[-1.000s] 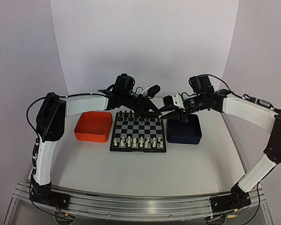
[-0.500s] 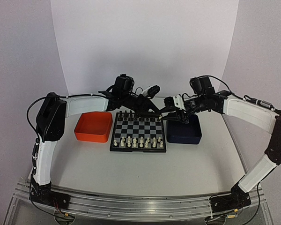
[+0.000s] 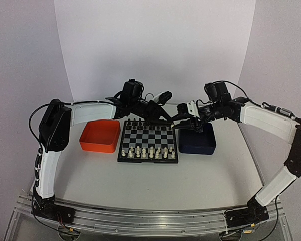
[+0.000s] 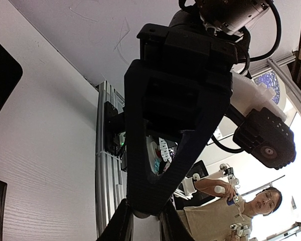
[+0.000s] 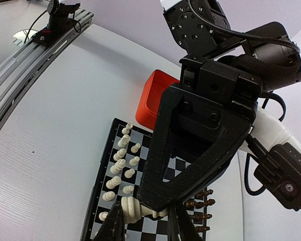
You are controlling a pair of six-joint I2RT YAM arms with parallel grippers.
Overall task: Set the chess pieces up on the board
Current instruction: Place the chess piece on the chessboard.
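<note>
The board (image 3: 148, 161) lies mid-table, also in the right wrist view (image 5: 95, 203). Cream-white chess pieces (image 3: 145, 150) stand along its near rows (image 5: 120, 165). My right gripper (image 3: 179, 122) hovers over the board's far right corner. It is shut (image 5: 145, 221) on one cream-white piece (image 5: 133, 207), which lies sideways between its fingers. My left gripper (image 3: 168, 122) meets it tip to tip (image 5: 158, 203). In the left wrist view its fingers stand a little apart (image 4: 143, 223) on either side of the right gripper's tip (image 4: 143, 201). I cannot tell whether they touch the piece.
Black pieces (image 3: 140, 123) fill the board's far rows (image 5: 200, 203). An orange tray (image 3: 98, 135) sits left of the board (image 5: 155, 98). A dark blue tray (image 3: 196, 143) sits right of it, under the right arm.
My right gripper has barely moved and is still at the left gripper's tip. The left arm has not moved.
</note>
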